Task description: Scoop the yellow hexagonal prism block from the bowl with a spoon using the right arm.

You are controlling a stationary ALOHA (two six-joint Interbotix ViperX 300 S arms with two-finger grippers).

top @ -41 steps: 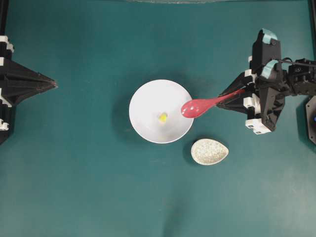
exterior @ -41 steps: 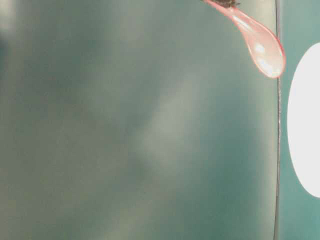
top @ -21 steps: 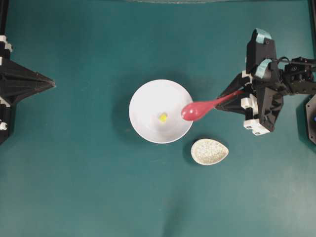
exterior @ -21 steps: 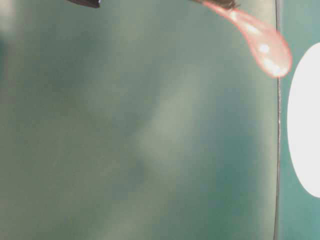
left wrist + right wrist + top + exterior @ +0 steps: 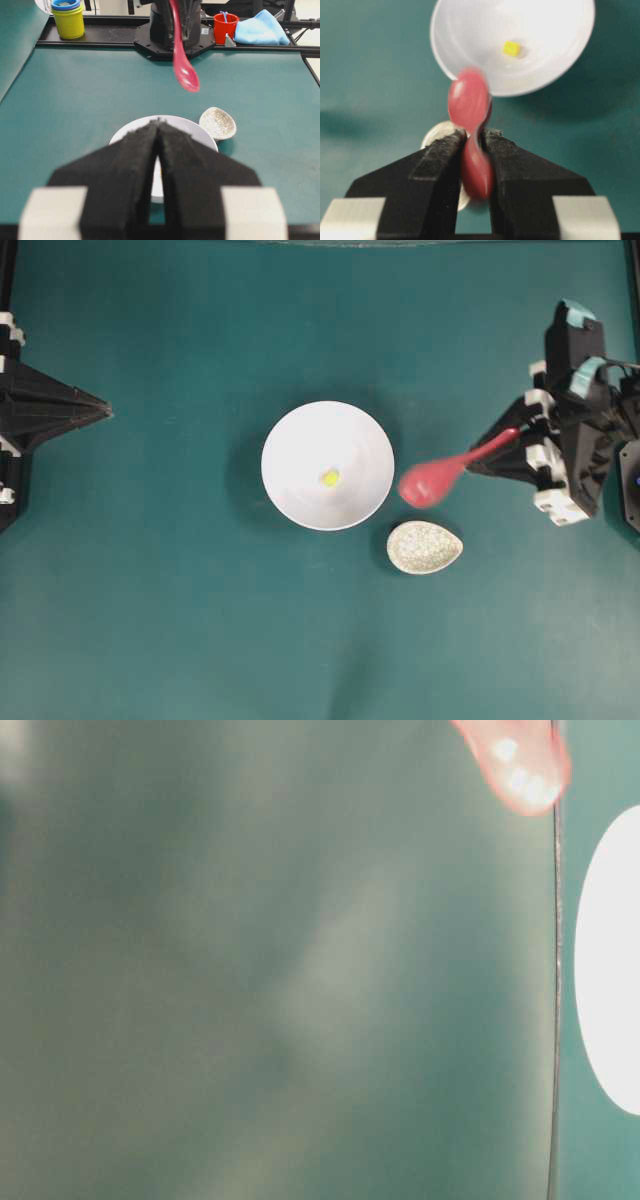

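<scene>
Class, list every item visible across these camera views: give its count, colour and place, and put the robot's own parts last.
bowl: one, white, centre of table.
yellow block: one, inside the bowl.
spoon: one, pink-red, held just right of the bowl.
spoon rest: one, speckled beige, lower right of the bowl.
cups: stacked, yellow and blue, far table edge.
red cup: one, far edge.
blue cloth: one, beside the red cup.
table: one, teal.
left gripper: black, shut, left side.
right gripper: black, clamped on the spoon's handle.

Right arm (image 5: 575, 430) at 3 o'clock, right gripper (image 5: 472, 150) pointing toward 9, fingers (image 5: 440, 155) clamped on a handle. Left gripper (image 5: 158, 145) at 9 o'clock, fingers together, pointing toward 3.
</scene>
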